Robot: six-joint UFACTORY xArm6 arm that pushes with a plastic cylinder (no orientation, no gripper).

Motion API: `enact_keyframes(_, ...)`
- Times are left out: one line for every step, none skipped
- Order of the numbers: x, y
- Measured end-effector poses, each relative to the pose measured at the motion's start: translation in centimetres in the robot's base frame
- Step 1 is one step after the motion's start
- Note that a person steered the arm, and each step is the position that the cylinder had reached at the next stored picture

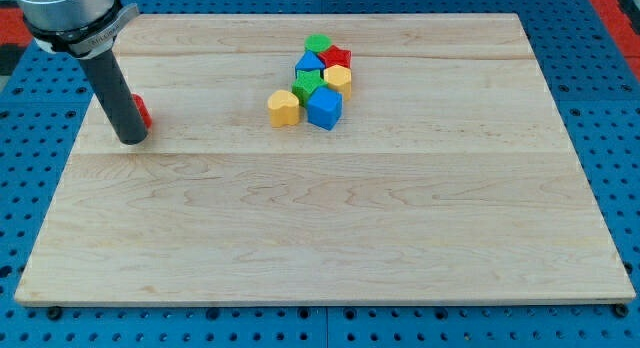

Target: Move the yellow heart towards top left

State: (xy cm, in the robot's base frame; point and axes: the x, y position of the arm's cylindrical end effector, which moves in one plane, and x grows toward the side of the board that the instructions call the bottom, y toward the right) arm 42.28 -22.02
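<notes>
The yellow heart [284,107] lies on the wooden board [320,218] at the left edge of a cluster of blocks in the upper middle. My tip [131,138] stands far to the view's left of it, touching the board beside a red block [143,111] that the rod mostly hides. The cluster also holds a blue cube [325,109], a green block [307,83], a yellow block [338,79], a blue block [310,63], a red star-like block [337,56] and a green block [318,42] at its top.
The board lies on a blue perforated table [610,108]. The arm's grey body [65,13] fills the view's top left corner.
</notes>
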Motion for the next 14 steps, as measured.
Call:
enact_keyframes(0.6, 3.1)
enact_keyframes(2.2, 9.5)
enact_keyframes(1.6, 16.1)
enact_keyframes(0.0, 22.3)
enact_keyframes(-2.5, 21.6)
enact_keyframes(-4.5, 19.6)
enact_keyframes(-4.7, 16.8)
enact_keyframes(-3.3, 16.1)
enact_keyframes(-4.5, 14.2)
enact_keyframes(-5.2, 11.5)
enact_keyframes(-5.3, 9.3)
enact_keyframes(-8.0, 7.1)
enact_keyframes(-11.3, 6.9)
enact_keyframes(-12.3, 5.3)
